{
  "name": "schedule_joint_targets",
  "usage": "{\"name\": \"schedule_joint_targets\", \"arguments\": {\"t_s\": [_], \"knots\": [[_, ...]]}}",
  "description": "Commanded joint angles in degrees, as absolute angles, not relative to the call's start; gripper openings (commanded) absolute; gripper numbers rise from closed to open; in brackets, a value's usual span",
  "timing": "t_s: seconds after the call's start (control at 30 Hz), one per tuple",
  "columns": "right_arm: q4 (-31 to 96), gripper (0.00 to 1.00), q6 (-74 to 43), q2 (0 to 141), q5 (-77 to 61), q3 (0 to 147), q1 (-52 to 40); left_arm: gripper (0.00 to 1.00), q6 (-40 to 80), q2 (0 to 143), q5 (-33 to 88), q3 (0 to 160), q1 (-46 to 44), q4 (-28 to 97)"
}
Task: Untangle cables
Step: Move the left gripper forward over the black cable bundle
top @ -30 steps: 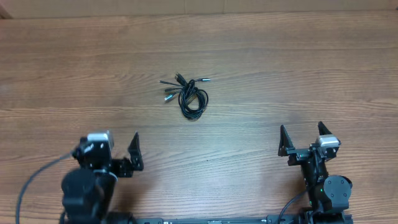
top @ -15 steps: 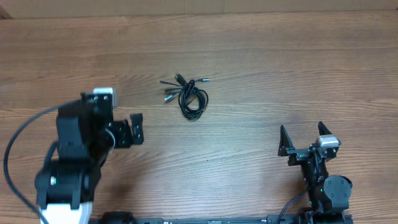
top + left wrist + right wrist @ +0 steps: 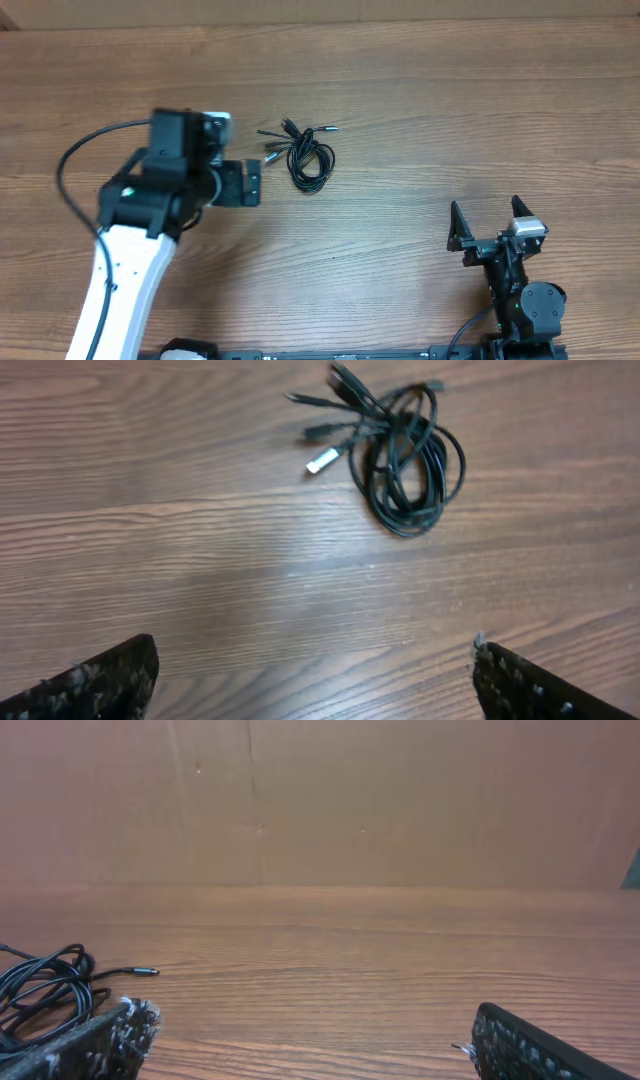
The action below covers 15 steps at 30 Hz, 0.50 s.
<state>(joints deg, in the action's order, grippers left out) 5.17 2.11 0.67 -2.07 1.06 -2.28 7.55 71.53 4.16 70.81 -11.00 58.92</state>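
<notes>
Left arm (image 3: 120, 262) reaches forward, left gripper (image 3: 252, 185) spread wide, empty. Right arm (image 3: 527, 303) sits folded at base, right gripper (image 3: 485, 218) spread wide, empty.

Cables (image 3: 303, 152) too small in overhead: I cannot count strands or trace crossings. Left wrist view: I get only fingertips of left gripper (image 3: 314, 660), rest cut by bottom edge; cables' upper ends run to top edge. Right wrist view: bundle cut by left edge, only part showing; right gripper (image 3: 310, 1025) cropped at bottom corners. Left arm (image 3: 120, 290) runs off overhead's bottom edge.
</notes>
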Motion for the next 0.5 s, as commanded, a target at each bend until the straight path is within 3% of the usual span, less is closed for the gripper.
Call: {"name": "schedule_joint_targets", "arguments": {"t_s": [0.0,0.47], "knots": [[4.8,1.00,1.9,0.2,-1.3,0.5,-2.2,0.99,10.7,74.5,1.3,72.6,-14.4,58.4],[4.8,1.00,1.9,0.2,-1.3,0.5,-2.2,0.99,12.5,88.9,4.1,72.5,-20.6,51.1]]}}
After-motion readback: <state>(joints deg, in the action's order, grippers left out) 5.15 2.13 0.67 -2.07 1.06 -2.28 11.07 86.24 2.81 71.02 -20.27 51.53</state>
